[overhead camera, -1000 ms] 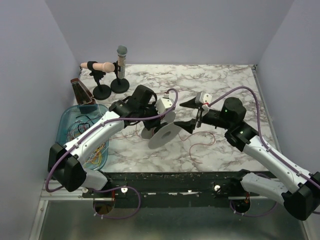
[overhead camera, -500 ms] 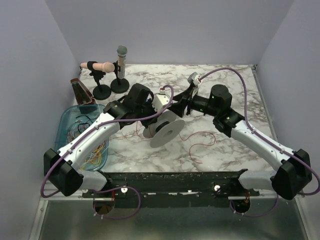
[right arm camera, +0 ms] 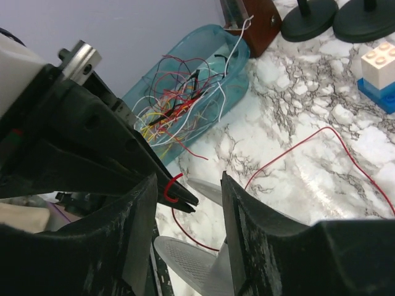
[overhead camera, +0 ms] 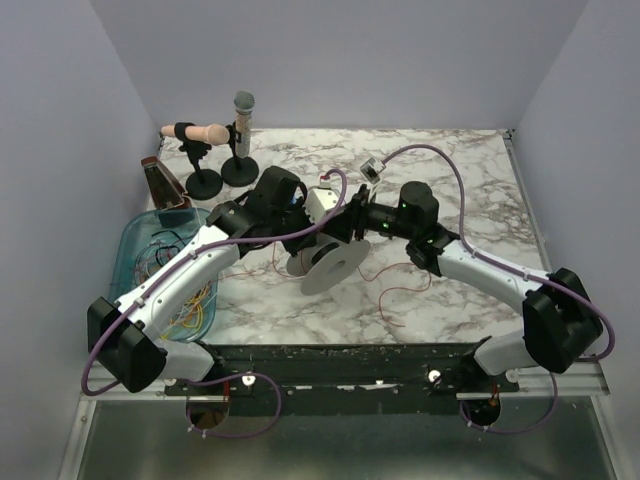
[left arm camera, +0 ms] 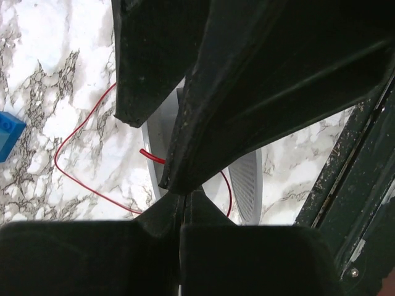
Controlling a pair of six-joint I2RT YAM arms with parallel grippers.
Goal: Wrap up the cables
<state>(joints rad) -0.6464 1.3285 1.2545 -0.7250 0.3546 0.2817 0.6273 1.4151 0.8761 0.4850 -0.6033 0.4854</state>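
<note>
Red cable [right arm camera: 324,128] trails over the marble table [overhead camera: 460,180] to the left claw [right arm camera: 190,200], whose fingers are pressed together on it beside the grey spool [overhead camera: 333,270]. Right claw [right arm camera: 188,182] gapes around that tip. Other cables [right arm camera: 179,105] lie tangled in the blue tray [overhead camera: 130,235].

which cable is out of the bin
The dark red cable: it trails over the table, its end at the left tool by the spool. The others lie tangled in the blue bin.
</note>
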